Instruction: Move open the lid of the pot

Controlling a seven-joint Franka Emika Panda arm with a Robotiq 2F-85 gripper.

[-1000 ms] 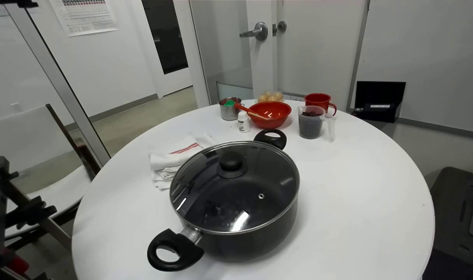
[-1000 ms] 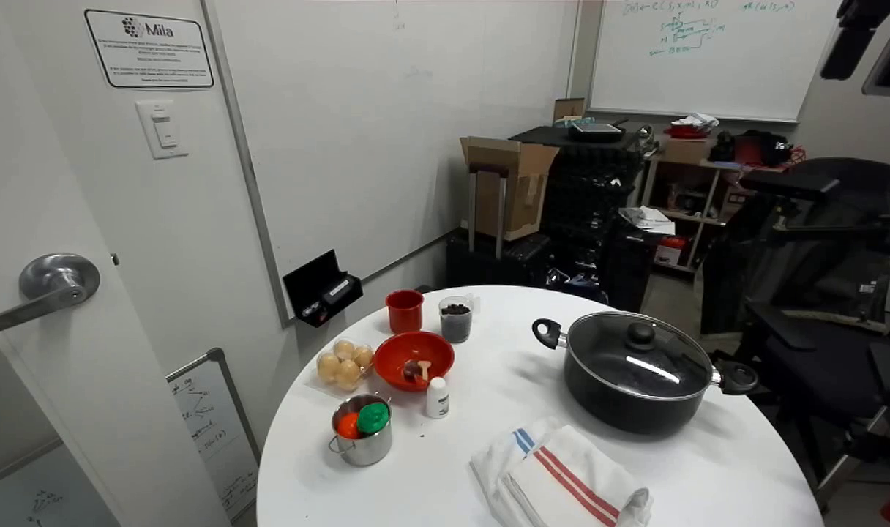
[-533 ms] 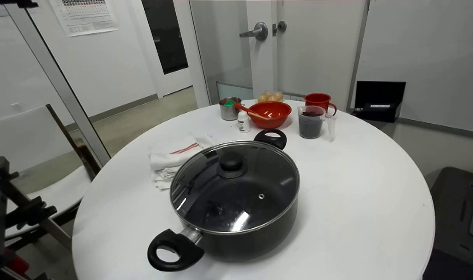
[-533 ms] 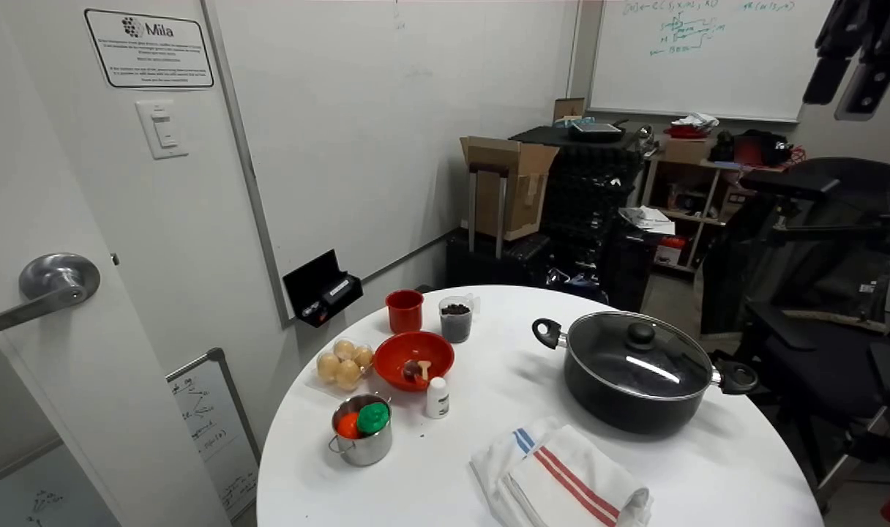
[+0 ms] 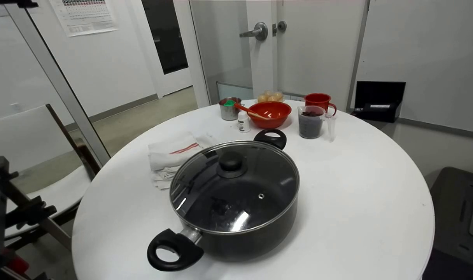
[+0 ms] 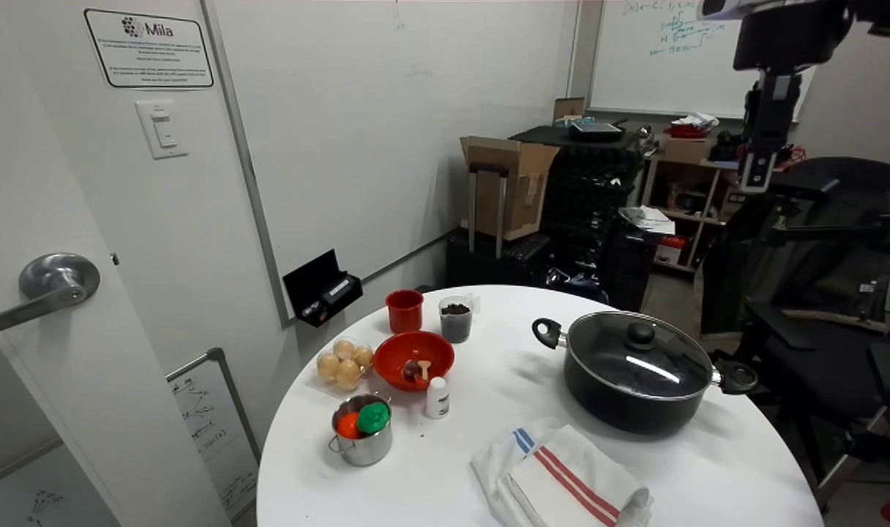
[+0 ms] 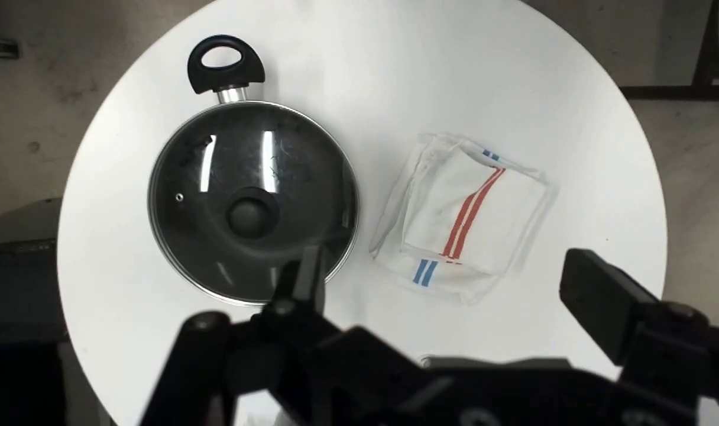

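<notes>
The pot is wide and black with two loop handles. It stands on the round white table, also seen in an exterior view. The clear glass lid with a metal rim and black knob lies flat on the pot. In the wrist view the lid is at the left, its knob near its middle. My gripper is open and empty, high above the table. One finger overlaps the lid's edge in that view. In an exterior view the gripper hangs above and right of the pot.
A folded white towel with stripes lies beside the pot. A red bowl, a red mug, a measuring cup, a white bottle, a small metal pot and eggs stand at the table's far side.
In an exterior view my gripper has come from the upper right corner leftward and down, and has turned so its fingers line up. The pot and the lid have not moved.
</notes>
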